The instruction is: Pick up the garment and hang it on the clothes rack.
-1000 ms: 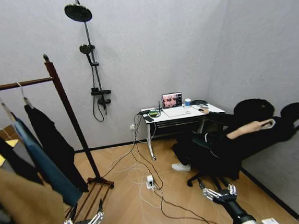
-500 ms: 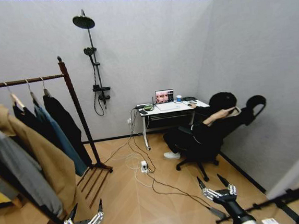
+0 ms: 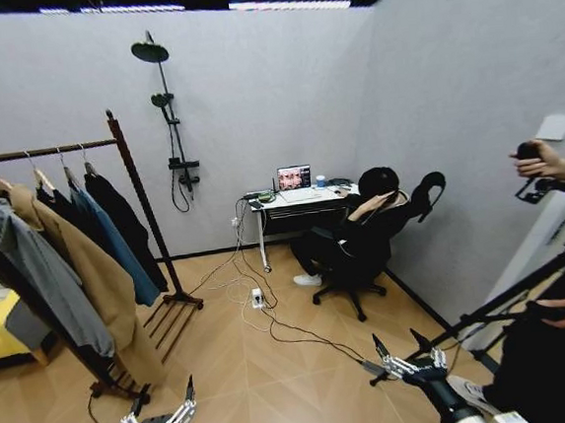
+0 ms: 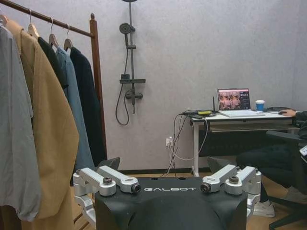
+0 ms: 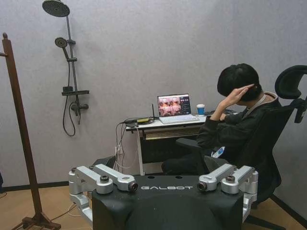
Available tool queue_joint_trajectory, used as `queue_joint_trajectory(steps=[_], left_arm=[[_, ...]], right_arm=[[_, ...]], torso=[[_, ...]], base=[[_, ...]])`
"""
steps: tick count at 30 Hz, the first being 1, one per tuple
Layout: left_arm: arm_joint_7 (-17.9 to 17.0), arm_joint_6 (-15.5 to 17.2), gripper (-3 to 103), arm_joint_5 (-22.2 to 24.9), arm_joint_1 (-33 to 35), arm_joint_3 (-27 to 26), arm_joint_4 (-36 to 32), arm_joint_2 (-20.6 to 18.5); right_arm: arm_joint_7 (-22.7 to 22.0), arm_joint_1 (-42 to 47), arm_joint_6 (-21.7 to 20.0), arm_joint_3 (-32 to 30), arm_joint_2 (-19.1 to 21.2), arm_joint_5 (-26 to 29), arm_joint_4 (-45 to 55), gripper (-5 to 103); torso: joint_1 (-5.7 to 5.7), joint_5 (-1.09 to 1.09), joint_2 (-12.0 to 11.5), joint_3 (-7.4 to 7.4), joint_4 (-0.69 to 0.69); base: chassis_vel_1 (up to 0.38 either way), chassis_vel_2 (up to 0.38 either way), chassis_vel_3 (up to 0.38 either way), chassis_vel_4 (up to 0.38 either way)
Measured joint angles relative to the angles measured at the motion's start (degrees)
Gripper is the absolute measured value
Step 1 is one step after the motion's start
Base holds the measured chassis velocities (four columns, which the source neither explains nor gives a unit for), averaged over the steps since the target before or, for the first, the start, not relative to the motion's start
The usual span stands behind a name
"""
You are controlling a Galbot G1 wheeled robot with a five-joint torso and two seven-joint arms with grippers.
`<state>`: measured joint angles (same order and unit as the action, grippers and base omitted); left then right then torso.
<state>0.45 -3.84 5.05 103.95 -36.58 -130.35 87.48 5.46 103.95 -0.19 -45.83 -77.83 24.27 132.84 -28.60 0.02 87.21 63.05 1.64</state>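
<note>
Head view: left gripper (image 3: 161, 408) and right gripper (image 3: 404, 351) low over the wooden floor (image 3: 278, 390), jaws apart and empty, with the garment (image 3: 126, 230) hanging on the clothes rack (image 3: 145, 223) well beyond and to the left of the left jaws, beside the teal jacket (image 3: 107, 242). Left wrist view: jaws spread wide, garment (image 4: 88, 110) far past them, at the post end of the clothes rack bar. Right wrist view: jaws likewise spread, only a rack post (image 5: 19, 129) off to one side.

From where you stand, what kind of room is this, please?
Probably a test room staged as a home: a clothes rack with coats, a wall shower fitting, a desk with a laptop, and cables on the floor.
</note>
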Motion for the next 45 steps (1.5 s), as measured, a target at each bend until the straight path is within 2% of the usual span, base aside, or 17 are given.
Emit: queue_joint_trajectory(steps=[21, 45], left_arm=[[-0.1, 0.0, 100, 0.0, 0.0, 0.0, 0.0, 0.0], [0.0, 0.0, 100, 0.0, 0.0, 0.0, 0.0, 0.0]], right_arm=[[0.0, 0.0, 0.0, 0.0, 0.0, 0.0, 0.0, 100], [0.0, 0.0, 0.0, 0.0, 0.0, 0.0, 0.0, 100]], torso=[[0.03, -0.04, 0.0, -0.03, 0.0], [0.0, -0.01, 0.0, -0.01, 0.01]], base=[[0.184, 0.015, -0.184, -0.009], [-0.008, 0.01, 0.024, 0.01]])
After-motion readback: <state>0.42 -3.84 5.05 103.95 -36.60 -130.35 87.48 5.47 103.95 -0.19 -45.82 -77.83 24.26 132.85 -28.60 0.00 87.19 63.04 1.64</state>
